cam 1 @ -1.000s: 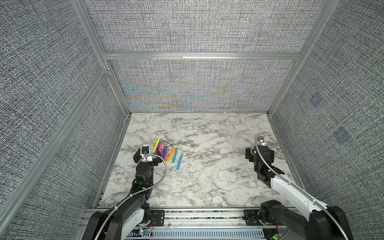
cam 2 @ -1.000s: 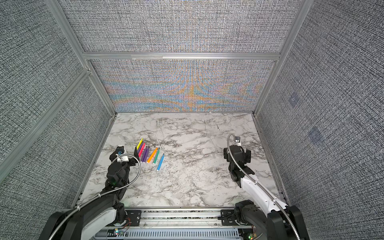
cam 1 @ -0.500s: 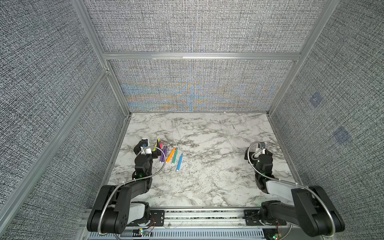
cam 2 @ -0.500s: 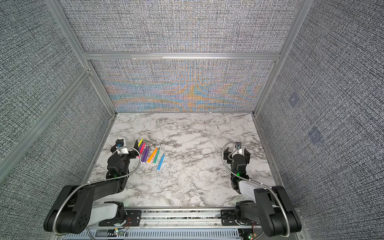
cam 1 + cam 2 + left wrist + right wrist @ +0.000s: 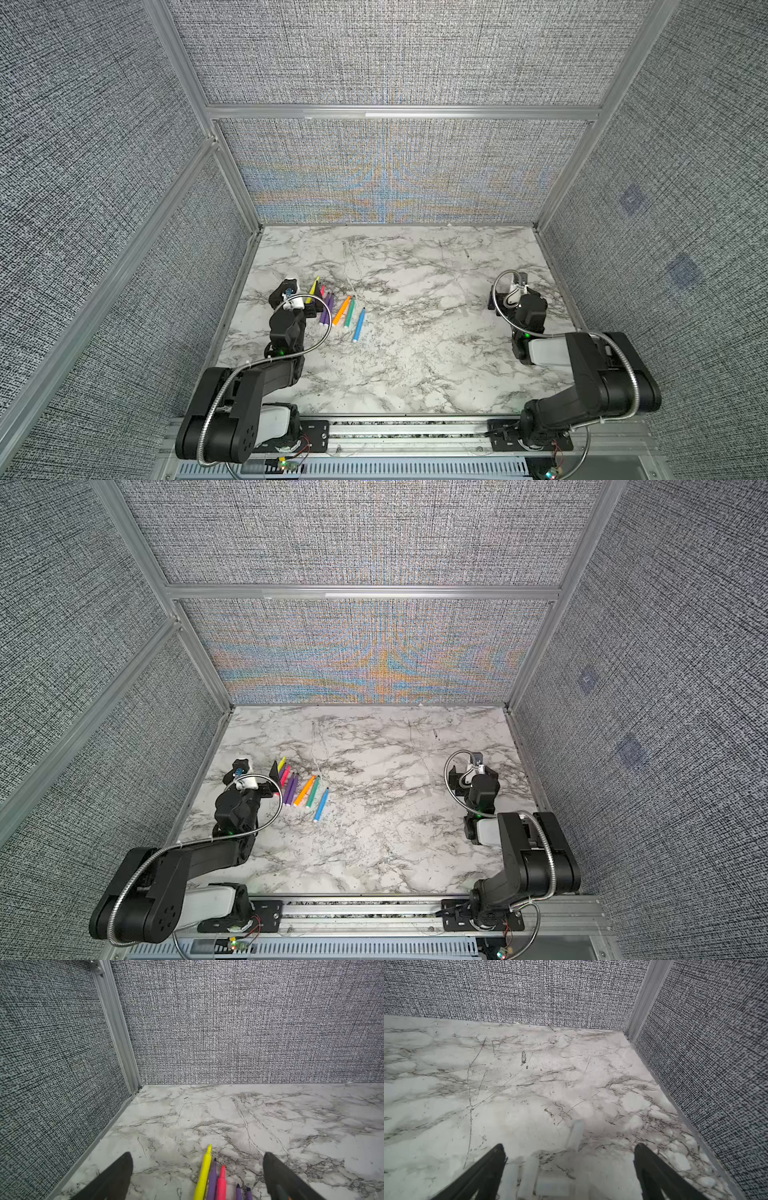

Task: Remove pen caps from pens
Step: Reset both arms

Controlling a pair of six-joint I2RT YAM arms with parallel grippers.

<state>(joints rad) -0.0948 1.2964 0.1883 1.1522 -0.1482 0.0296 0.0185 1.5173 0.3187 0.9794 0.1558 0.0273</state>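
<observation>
On bench [image 5: 415, 353], lower left of frame in both top views: pens [image 5: 341, 311], tips look bare. Under right pincer [image 5: 569, 1145]: caps [image 5: 576, 1134], clear, loose. Over row: left pincer [image 5: 197, 1154]. Both jaws wide, empty. Advice: check tips for leftover cap.

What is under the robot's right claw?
Clear pen caps lie on the marble table below the open right gripper. Whether more lie beneath its body cannot be seen.

Grey woven wall panels [image 5: 390, 54] enclose a marble-patterned tabletop [image 5: 415, 353].
</observation>
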